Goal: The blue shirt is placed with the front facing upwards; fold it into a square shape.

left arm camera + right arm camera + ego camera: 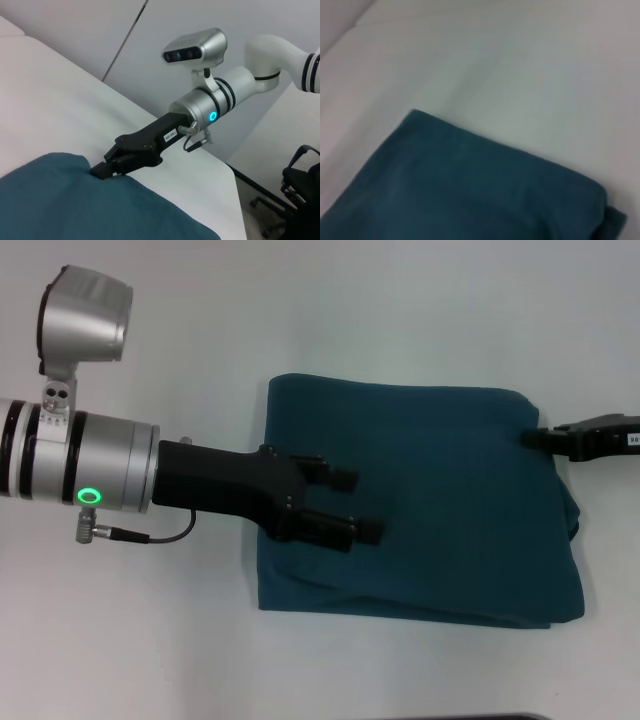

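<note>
The shirt lies on the white table, folded into a thick, nearly square packet. Only plain teal cloth shows on top; no lettering and no neck label can be seen on it in any view. Its edges near the right side are stacked in several layers, and one layer sticks out a little at the corner nearest the robot on that side.

The left gripper reaches in from the left and hovers over the left part of the shirt. Its two black fingers are parted, with a clear gap between them, and nothing is held between them. A green ring light glows on the silver wrist of this arm.

The right gripper touches the far right edge of the shirt. In the left wrist view the tips are against the fold of the cloth, and they are clenched on it. A small white label sits on this gripper's body; its writing is too small to read. A blue ring light glows on this arm's wrist.
</note>
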